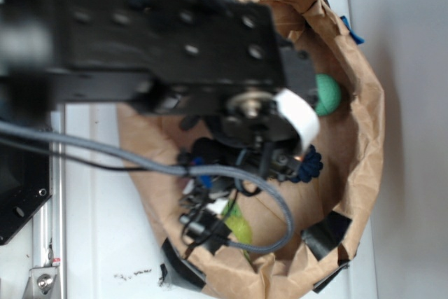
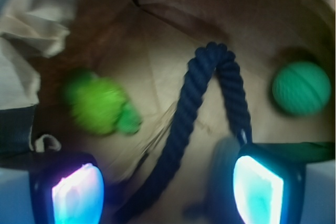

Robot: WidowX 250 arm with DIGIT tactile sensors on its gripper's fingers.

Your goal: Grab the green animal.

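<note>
Green animal lying on brown paper bag floor, gripper above with jaws spread and empty, navy rope between fingers, teal ball well right.

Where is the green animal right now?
In the wrist view, the green animal lies on the paper bag floor at left, beside the dark blue rope, ahead of the open gripper.

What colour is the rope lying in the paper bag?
Dark navy blue; the rope shows best in the wrist view, looped on the bag floor.
</note>
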